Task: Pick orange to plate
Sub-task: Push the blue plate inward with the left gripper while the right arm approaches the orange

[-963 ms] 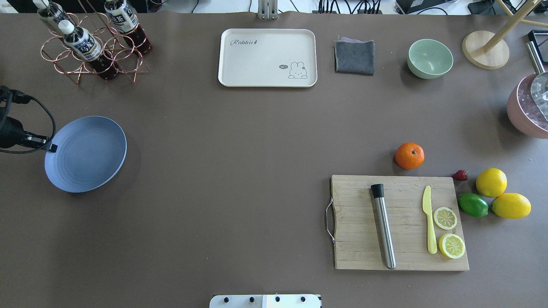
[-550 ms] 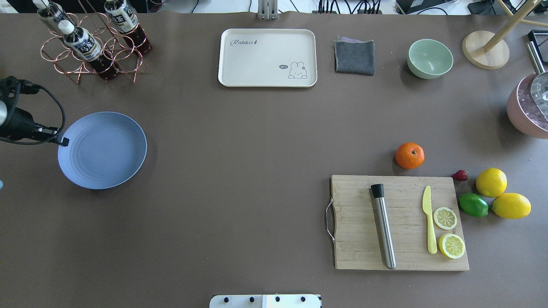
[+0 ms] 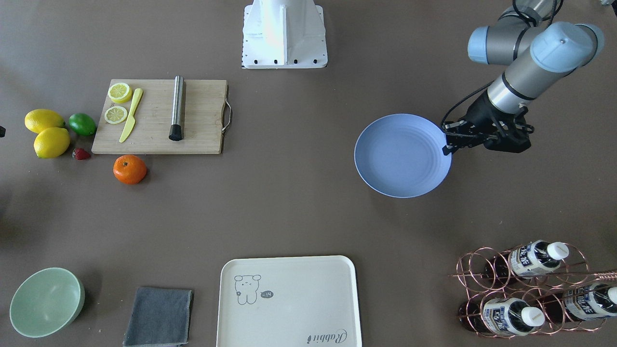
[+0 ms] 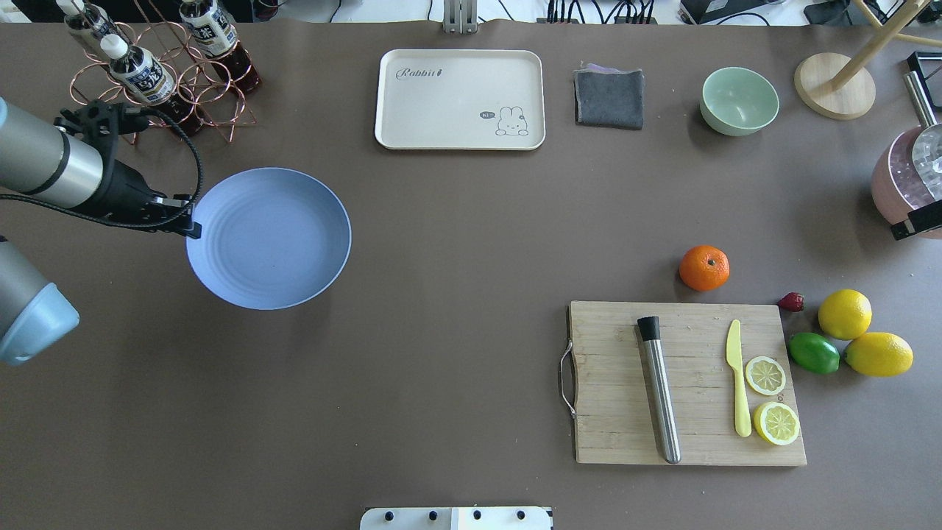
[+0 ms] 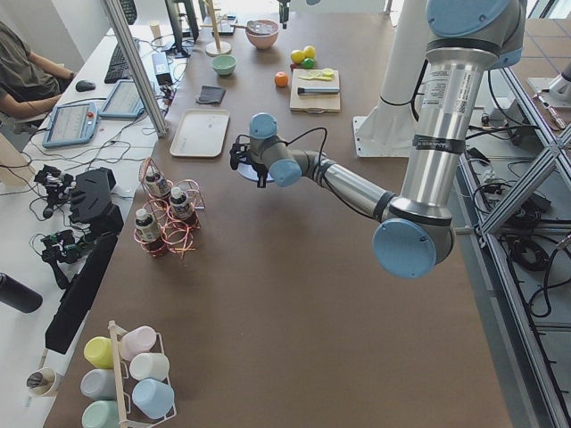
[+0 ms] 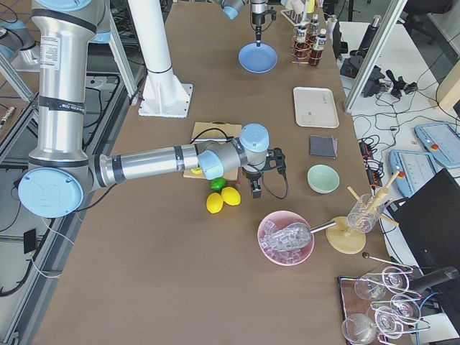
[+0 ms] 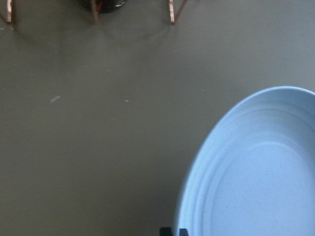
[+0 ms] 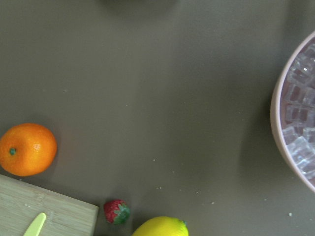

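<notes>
Across the bench from the robot, front-facing view: the left gripper (image 3: 449, 146) has its jaws closed on the rim of the plate (image 3: 400, 159), on the side nearest the bench's end on the robot's left. The plate lies face up; it is round, so it has no long axis.
Orange, same view: the orange (image 3: 129, 169) sits on the bench just beside the long edge of the cutting board (image 3: 159, 115) farther from the robot, near that board's corner on the robot's right and well apart from the plate.
Overhead view: the plate is in the bench's left half, near the bottle rack (image 4: 158, 88). The orange's green stem dimple faces up, a little off-centre. It is round too, with no long axis.
Right gripper, overhead: the right gripper (image 4: 916, 221) is only a dark sliver at the bench's right edge, against the pink ice bowl (image 4: 894, 188); I cannot tell how its jaws stand.
Exterior left view: the near arm's wrist hides most of the plate.
Exterior right view: the near arm's tool points down over the bench, near the lemons (image 6: 223, 198).
Left wrist view: the plate's ringed face fills the lower right, and a dark fingertip sits at its rim.
Right wrist view: the orange is at the left edge with its dimple toward that edge; a strawberry (image 8: 116, 211) lies near the board's corner.
</notes>
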Controlling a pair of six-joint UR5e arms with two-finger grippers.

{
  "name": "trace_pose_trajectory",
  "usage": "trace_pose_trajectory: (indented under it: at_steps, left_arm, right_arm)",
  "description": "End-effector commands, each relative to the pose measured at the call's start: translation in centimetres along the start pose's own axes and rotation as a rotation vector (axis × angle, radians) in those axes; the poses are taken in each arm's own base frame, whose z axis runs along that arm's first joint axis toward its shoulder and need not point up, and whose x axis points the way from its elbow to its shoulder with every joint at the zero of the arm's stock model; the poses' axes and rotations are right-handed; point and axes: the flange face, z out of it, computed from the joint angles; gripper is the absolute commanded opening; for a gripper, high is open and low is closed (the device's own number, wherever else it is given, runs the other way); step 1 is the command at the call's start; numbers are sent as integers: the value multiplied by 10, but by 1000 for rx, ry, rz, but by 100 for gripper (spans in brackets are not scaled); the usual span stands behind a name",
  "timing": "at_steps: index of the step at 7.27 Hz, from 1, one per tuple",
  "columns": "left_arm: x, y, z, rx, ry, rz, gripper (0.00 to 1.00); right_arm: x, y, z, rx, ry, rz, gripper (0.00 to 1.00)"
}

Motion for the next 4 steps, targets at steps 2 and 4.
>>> trace_pose_trajectory:
  at_steps: [2, 4]
  left_arm:
    - [181, 79, 82, -20, 64, -92, 0]
    - [221, 96, 129, 4, 39, -89, 0]
  right_arm:
    - [-150, -28, 80, 18, 12, 84, 98]
    - [-196, -25, 122, 15, 45, 74, 97]
